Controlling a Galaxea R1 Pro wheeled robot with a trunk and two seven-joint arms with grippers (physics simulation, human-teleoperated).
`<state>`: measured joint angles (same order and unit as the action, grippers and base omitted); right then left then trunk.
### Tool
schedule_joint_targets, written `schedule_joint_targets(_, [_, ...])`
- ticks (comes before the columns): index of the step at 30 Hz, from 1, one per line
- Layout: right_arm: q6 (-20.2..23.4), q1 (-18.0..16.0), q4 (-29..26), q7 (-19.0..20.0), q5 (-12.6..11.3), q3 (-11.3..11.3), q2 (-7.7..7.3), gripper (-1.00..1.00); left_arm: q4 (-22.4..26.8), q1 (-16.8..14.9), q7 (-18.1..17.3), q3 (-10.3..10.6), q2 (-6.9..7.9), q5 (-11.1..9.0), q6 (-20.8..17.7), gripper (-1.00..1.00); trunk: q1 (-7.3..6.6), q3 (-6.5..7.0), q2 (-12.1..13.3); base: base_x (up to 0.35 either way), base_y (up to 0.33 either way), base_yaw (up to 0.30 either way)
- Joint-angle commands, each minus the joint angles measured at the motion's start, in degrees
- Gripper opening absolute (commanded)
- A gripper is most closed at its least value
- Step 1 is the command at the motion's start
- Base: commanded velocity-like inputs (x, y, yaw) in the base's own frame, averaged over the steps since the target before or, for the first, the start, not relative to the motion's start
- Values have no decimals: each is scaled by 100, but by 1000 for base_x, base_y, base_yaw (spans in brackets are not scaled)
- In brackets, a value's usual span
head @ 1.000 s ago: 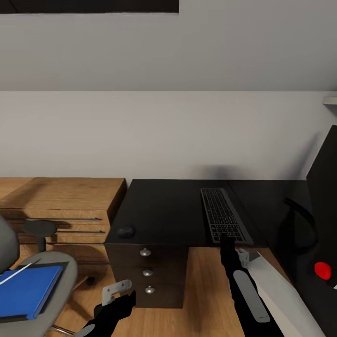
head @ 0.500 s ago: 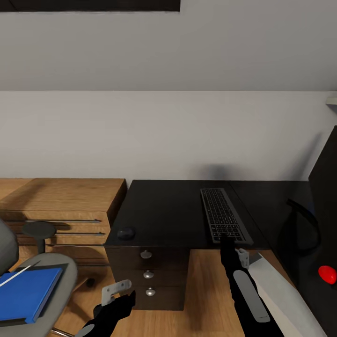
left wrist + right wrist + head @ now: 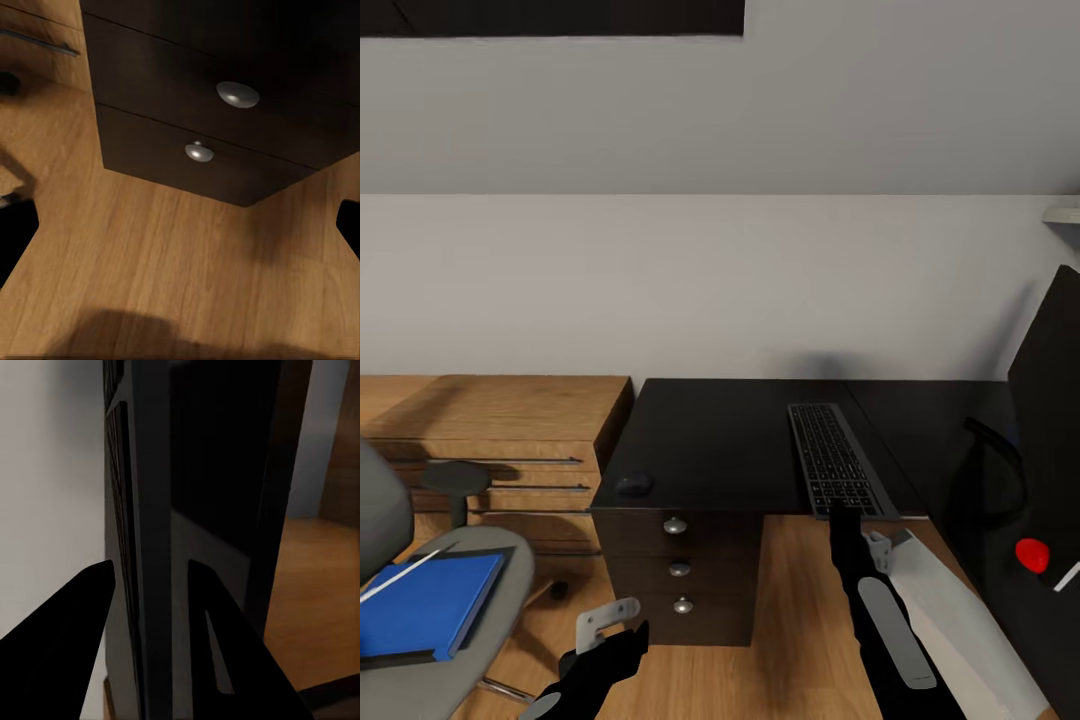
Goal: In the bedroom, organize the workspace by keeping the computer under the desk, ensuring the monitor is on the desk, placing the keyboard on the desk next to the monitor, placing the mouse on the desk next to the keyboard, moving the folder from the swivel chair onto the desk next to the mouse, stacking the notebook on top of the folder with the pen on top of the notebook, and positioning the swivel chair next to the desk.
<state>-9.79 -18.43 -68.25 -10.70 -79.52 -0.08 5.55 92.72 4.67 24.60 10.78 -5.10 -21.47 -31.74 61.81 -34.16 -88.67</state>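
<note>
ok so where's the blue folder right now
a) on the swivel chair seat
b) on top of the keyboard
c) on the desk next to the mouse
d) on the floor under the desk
a: in the head view the folder lies flat on the grey seat of the swivel chair, off to the left of the desk, where the mouse sits.

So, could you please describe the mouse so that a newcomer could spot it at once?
Find the black desk against the white wall, and go to its near left corner, above the drawers with silver knobs. The mouse sits there: a small rounded dark lump, far from the long flat keyboard.
</note>
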Motion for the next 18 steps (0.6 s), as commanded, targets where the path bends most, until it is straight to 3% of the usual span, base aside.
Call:
schedule_joint_targets(1, [-23,-2,-9,-14,-53,2,7,-100,9,-1,54,5,0,-63,-18,100,0,-5,-3,-17,0,0])
schedule_joint_targets(14, [3,-3,-12,23,-66,-1,-1,-100,9,-1,54,27,-6,-67,-28,100,0,-5,-3,-3,0,0])
schedule_joint_targets(18, [-4,-2,-12,24,-64,-7,3,-100,9,-1,55,34,-15,-67,-30,100,88,-76,-163,0,0,0])
